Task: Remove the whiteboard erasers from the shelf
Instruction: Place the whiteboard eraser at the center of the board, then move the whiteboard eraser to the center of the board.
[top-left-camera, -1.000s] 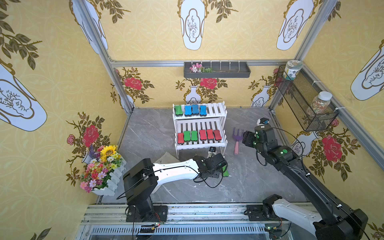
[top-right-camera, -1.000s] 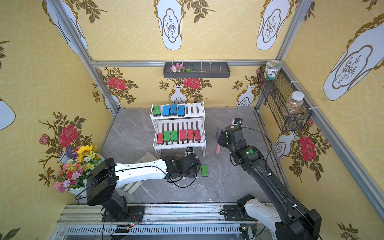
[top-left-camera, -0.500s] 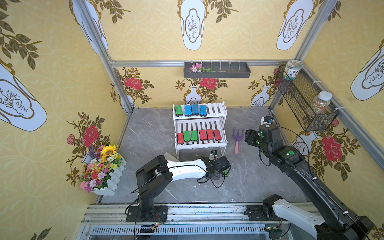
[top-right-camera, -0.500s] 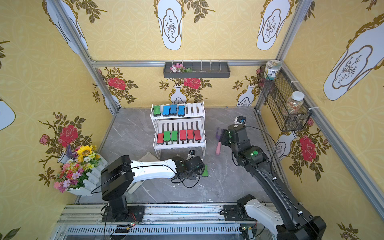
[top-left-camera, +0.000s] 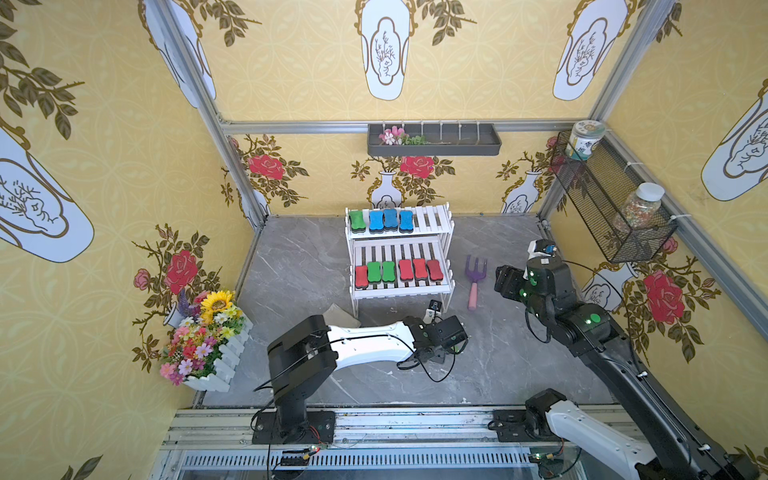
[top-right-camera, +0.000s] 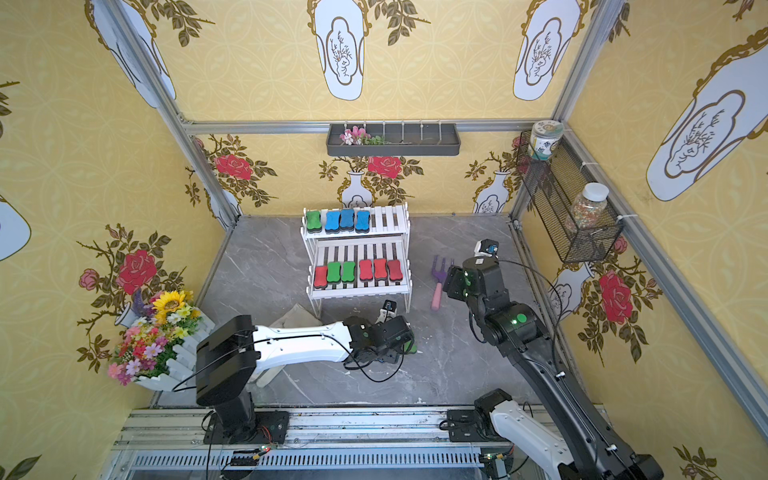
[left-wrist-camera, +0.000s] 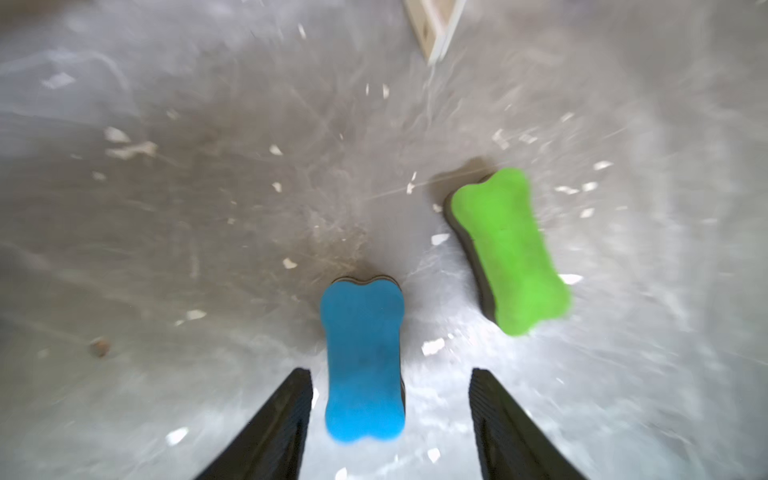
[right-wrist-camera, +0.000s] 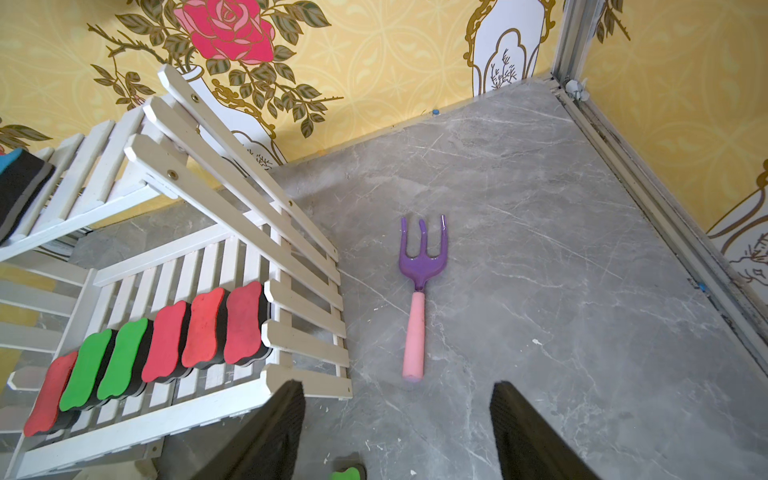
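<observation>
The white shelf (top-left-camera: 432, 220) stands at the back of the floor. Its upper tier holds a green eraser (top-left-camera: 356, 220) and three blue erasers (top-left-camera: 390, 219). Its lower tier holds red erasers (top-left-camera: 419, 269) and two green erasers (top-left-camera: 381, 271). In front of the shelf my left gripper (left-wrist-camera: 390, 374) hangs low over the floor, open. A blue eraser (left-wrist-camera: 363, 361) lies loose between its fingers, and a green eraser (left-wrist-camera: 509, 249) lies on the floor beside it. My right gripper (right-wrist-camera: 397, 385) is open and holds nothing, to the right of the shelf.
A purple garden fork (top-left-camera: 473, 278) with a pink handle lies between the shelf and my right arm. A flower planter (top-left-camera: 203, 336) stands at the left wall. A wire basket (top-left-camera: 611, 208) with jars hangs on the right wall, a dark tray (top-left-camera: 434, 139) on the back wall.
My left gripper has stayed in front of the shelf and opened, letting go of the blue eraser on the floor. The right arm drew back slightly to the right.
</observation>
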